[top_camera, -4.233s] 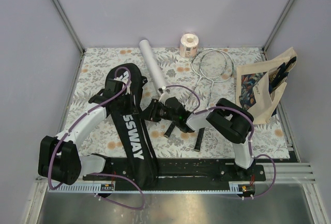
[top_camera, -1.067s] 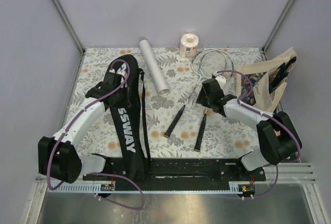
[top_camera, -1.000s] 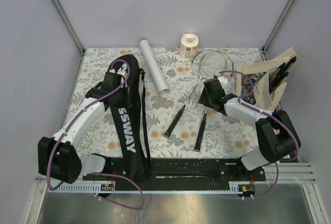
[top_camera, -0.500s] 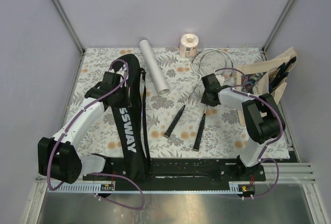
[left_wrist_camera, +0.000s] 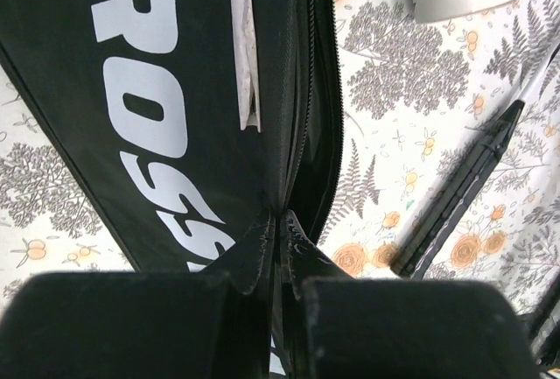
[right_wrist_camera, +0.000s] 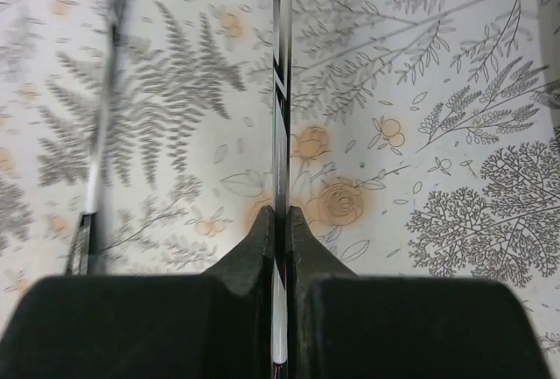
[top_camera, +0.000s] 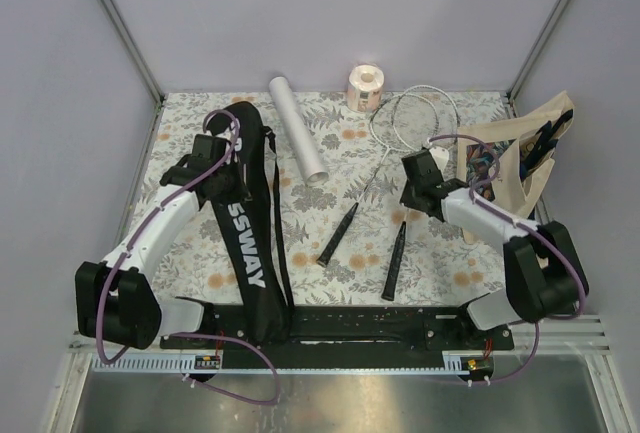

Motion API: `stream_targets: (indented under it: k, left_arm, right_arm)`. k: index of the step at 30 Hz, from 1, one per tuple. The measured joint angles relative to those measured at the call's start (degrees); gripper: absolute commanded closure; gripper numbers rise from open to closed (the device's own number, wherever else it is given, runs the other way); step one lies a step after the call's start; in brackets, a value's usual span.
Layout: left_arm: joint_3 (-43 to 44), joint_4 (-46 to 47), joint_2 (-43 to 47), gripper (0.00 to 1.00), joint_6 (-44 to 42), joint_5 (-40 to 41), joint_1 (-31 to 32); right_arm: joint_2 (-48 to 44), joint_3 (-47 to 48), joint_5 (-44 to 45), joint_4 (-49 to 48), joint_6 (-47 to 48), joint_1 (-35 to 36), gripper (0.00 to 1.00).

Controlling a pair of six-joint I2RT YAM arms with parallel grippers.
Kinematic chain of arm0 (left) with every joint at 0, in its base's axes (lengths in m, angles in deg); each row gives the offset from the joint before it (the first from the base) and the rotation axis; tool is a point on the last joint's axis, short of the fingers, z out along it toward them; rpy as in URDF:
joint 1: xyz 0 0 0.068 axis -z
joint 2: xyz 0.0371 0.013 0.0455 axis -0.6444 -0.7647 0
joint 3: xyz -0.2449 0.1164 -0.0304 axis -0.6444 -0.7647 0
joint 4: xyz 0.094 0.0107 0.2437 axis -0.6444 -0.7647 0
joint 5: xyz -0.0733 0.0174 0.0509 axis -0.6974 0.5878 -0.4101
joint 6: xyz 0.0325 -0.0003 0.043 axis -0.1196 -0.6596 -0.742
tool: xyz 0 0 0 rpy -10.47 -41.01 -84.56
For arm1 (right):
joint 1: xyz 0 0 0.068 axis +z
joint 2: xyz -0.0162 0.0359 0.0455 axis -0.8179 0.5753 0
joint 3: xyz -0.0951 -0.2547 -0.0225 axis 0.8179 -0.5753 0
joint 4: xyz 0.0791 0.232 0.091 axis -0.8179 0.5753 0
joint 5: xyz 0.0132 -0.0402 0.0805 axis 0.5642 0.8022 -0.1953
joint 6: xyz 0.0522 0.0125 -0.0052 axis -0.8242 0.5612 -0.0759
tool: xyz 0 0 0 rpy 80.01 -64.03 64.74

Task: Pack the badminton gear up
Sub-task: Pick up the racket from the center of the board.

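Note:
The long black racket bag [top_camera: 245, 253] with white lettering lies lengthwise on the left of the table. My left gripper [top_camera: 213, 158] is shut on the bag's edge beside its open zipper, as the left wrist view shows [left_wrist_camera: 280, 218]. My right gripper [top_camera: 415, 181] is shut on the thin shaft [right_wrist_camera: 280, 90] of one silver-white racket, whose black handle [top_camera: 396, 263] points toward the near edge. The second racket's handle [top_camera: 338, 235] lies on the table between the arms. The white tube [top_camera: 298, 141] lies to the right of the bag's far end.
A small pinkish paper roll [top_camera: 364, 88] stands at the back wall. A beige printed tote bag [top_camera: 512, 168] leans at the right edge, close behind my right arm. The table has a floral cloth [top_camera: 450, 253].
My right gripper has closed on a racket shaft and moved it, with the handle shifting slightly right and the head rising toward the back. My left gripper has drawn the bag's top slightly back and left.

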Motion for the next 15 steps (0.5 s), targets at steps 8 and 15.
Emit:
stream_targets:
  k: [8, 15]
  left_arm:
    - [1.55, 2.32, -3.15, 1.0, 1.33, -0.42, -0.63]
    - [2.82, 3.02, -5.16, 1.0, 1.42, -1.38, -1.16]
  right_arm:
    - [-13.94, -0.81, 6.75, 1.49, 2.21, 14.49, 1.0]
    - [-15.93, -0.81, 7.56, 2.78, 4.59, 33.79, 1.0]
